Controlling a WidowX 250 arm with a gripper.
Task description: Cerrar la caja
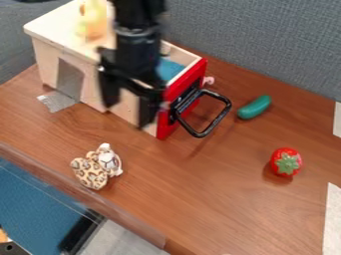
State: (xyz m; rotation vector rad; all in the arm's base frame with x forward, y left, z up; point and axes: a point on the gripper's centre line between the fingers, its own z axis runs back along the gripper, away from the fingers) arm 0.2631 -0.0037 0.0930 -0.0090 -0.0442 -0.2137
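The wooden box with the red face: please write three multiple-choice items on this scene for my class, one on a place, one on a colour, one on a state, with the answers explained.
1. Where is the green toy relative to the wooden box?
A) On top of it
B) Inside it
C) Beside it, on the table

2. What colour is the handle on the red face?
A) Black
B) Yellow
C) White

3. How is the top of the box at its red end?
A) Covered by a lid
B) Open
C) Covered by a towel

Answers:
1. C: it lies on the wood surface, beyond the red face.
2. A: the loop standing out from the face is black.
3. B: a blue interior shows between the walls.
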